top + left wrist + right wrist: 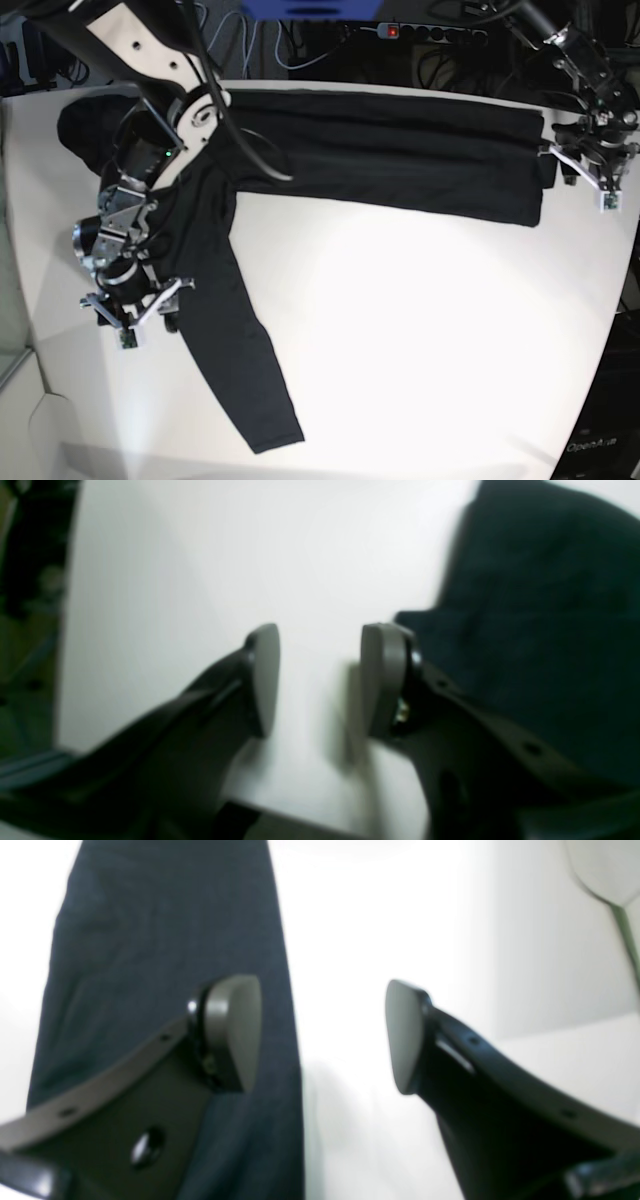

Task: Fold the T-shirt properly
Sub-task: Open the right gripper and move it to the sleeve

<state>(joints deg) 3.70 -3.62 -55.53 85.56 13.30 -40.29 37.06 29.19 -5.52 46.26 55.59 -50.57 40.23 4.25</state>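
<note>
The black T-shirt (390, 150) lies as a long band along the back of the white table (420, 330), with one long sleeve (225, 330) running down toward the front left. My right gripper (140, 312) stands open at the sleeve's left edge. In the right wrist view its jaws (320, 1035) are wide apart, one pad (235, 1032) over the sleeve (165, 940) and the other over bare table. My left gripper (585, 165) hovers open just past the shirt's right end. In the left wrist view nothing sits between its fingers (322, 680), and the shirt (540, 605) lies to the right.
A power strip (430, 33) and cables lie behind the table's back edge. The table's edge (300, 822) runs close under the left gripper. A pale wall (550, 940) stands to the right in the right wrist view.
</note>
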